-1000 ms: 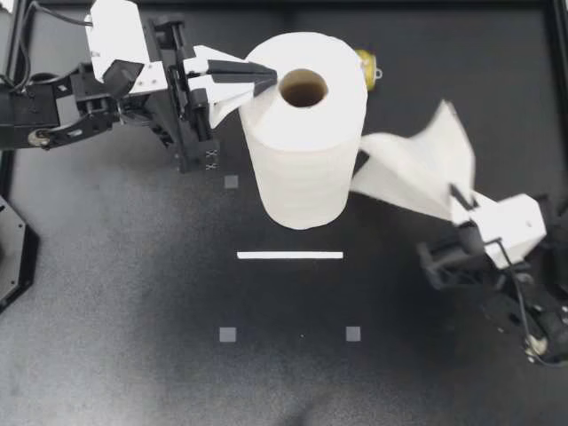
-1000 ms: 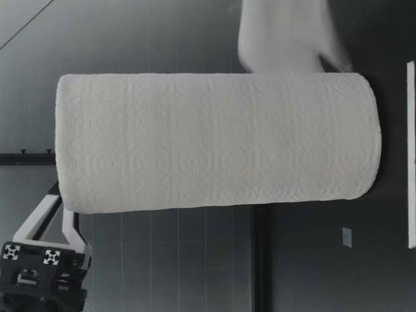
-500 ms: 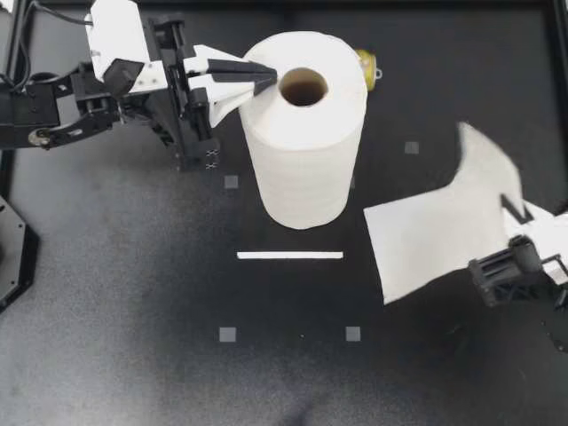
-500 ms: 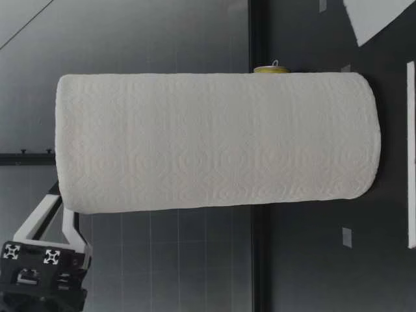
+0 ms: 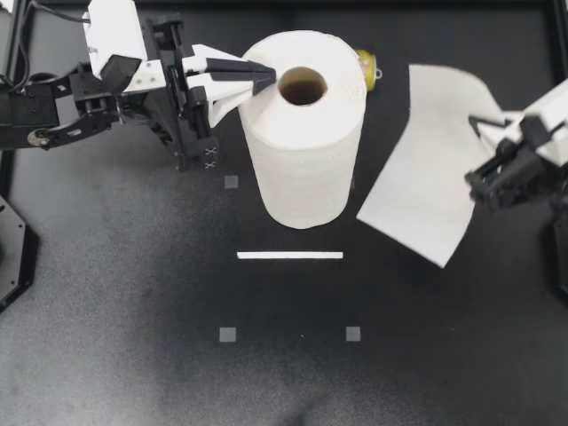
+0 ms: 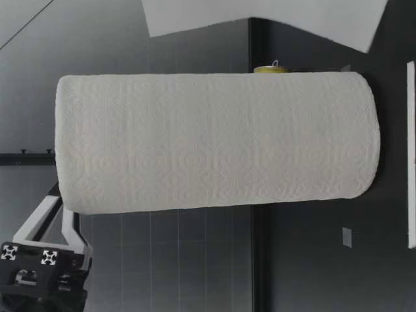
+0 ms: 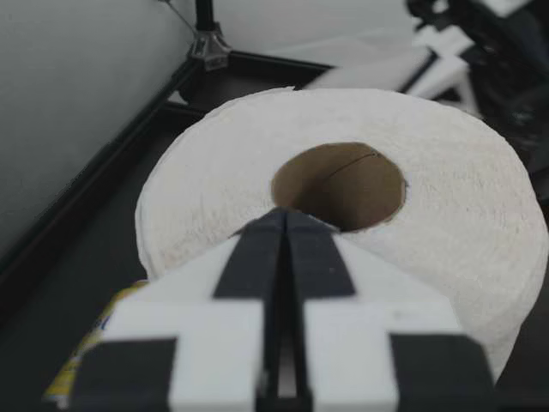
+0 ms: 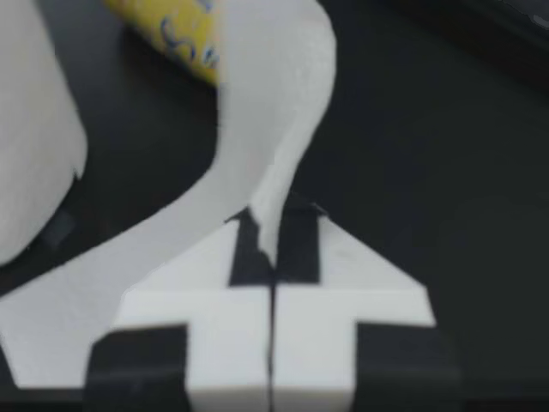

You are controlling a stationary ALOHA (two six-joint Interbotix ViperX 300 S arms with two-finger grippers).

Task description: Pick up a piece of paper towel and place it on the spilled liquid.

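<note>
Change: sheet point(image 5: 426, 169), a second ago trailing low beside the right jaws, is now hanging clear of roll point(image 5: 304, 133) and swinging toward can point(image 5: 365, 69).
Right jaws: pinching sheet edge.
Left jaws: closed, resting tips on roll top.
Meaning: tearing looks finished; placing is pending; spill not discernible.

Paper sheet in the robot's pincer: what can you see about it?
The paper sheet is white, thin and soft-looking, separate from the roll. My right pincer is shut on one edge, so it hangs beside the roll, curved and drooping. Its low corner comes near the table; I cannot tell whether it touches.
</note>
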